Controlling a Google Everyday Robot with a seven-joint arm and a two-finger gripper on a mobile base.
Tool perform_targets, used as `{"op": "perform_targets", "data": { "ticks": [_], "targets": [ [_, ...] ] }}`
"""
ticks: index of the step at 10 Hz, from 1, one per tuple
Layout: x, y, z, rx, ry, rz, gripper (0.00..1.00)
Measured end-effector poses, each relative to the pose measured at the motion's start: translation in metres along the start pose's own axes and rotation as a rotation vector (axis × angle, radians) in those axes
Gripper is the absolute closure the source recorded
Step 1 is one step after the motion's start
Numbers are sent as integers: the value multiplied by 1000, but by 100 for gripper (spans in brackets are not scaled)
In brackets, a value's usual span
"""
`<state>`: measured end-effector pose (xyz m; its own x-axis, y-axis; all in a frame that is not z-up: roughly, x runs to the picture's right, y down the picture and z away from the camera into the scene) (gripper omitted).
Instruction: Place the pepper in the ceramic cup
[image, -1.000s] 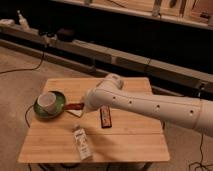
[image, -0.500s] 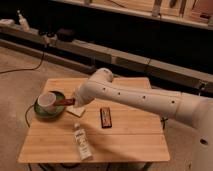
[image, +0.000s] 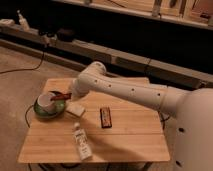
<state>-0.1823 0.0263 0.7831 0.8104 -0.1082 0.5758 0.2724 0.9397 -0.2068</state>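
The white ceramic cup (image: 45, 102) stands on a green saucer-like plate (image: 51, 111) at the left of the wooden table (image: 125, 135). My gripper (image: 65, 95) is at the end of the white arm that reaches in from the right, just right of the cup and above its rim. It is shut on the dark red pepper (image: 59, 94), which sticks out to the left over the cup's right rim. The wrist hides most of the fingers.
A flat dark bar with reddish markings (image: 105, 117) lies at the table's middle. A small white block (image: 76, 110) sits right of the plate. A white bottle (image: 82, 142) lies on its side near the front edge. Shelving runs along the back.
My arm has swung left across the table, carrying the pepper from near the white block to the cup's right rim. Nothing else on the table has moved.
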Motion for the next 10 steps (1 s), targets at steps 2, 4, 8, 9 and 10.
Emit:
{"op": "perform_targets", "data": {
  "ticks": [2,4,8,9,10],
  "targets": [
    [-8,-8,13,-26,4,-22,100],
    [-18,-15,24,-50,6,-50,100],
    [-43,-29,39,-68,24,-124,100],
    [-46,-33,40,-65,31,-134,100],
    [-47,-36,40,-63,38,-140,100]
  ]
}}
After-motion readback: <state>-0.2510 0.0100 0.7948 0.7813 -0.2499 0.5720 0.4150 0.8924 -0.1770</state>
